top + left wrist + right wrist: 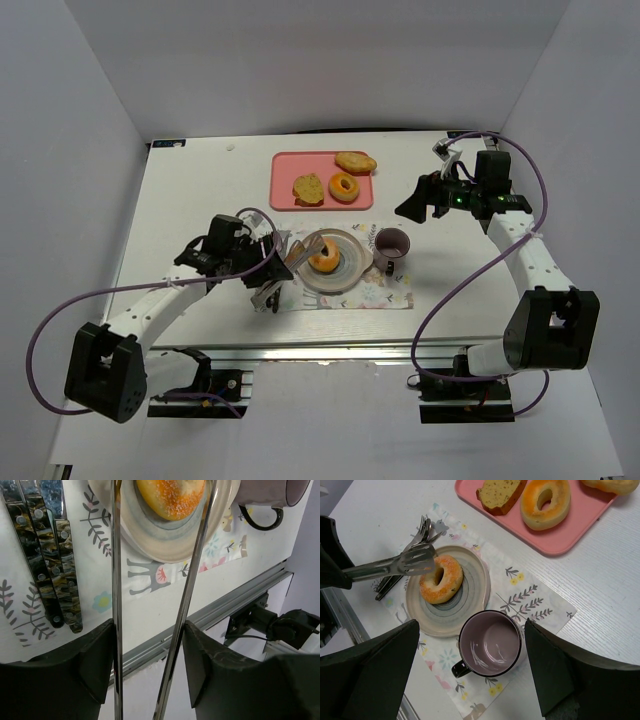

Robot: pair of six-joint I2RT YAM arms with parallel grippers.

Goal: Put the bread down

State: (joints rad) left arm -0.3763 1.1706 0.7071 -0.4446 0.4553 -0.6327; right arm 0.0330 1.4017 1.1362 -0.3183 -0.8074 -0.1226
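The bread (324,255) (172,497) (440,579), an orange-brown ring, lies on the round striped plate (353,266) (165,547) (470,600). My left gripper (262,262) (147,630) is partly open around metal tongs (290,254) (116,580) (395,566), and both tong arms lie against its fingers. The arms are spread apart and reach to either side of the bread. Their slotted tips sit at the bread's left edge in the right wrist view. My right gripper (418,203) (472,625) hangs open high above the mug, holding nothing.
A purple mug (390,243) (490,642) stands right of the plate on a patterned placemat (385,293) (530,600). Cutlery (45,555) (422,530) lies left of the plate. Behind is a pink tray (285,165) (555,545) with a toast slice (308,188), a paler ring (344,187) and an oval roll (355,161).
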